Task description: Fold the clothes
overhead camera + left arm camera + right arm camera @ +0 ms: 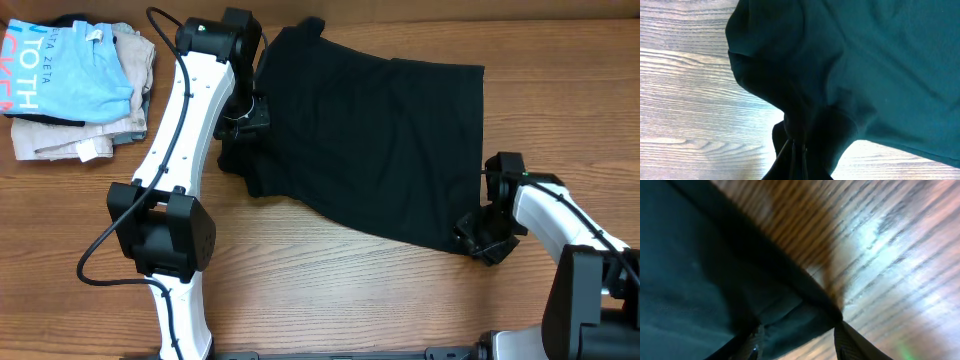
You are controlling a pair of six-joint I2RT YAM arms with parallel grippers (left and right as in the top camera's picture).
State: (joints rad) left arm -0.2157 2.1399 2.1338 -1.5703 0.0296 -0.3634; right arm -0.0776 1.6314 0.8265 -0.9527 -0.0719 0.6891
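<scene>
From overhead, the black shirt lies long across the table between my left gripper and right gripper; at my left wrist, fingers pinch bunched cloth; at my right, they are closing on its corner

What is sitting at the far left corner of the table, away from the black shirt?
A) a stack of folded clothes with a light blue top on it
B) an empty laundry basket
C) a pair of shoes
A: the overhead view shows a pile of folded clothes topped by a light blue shirt, apart from the black shirt.
</scene>
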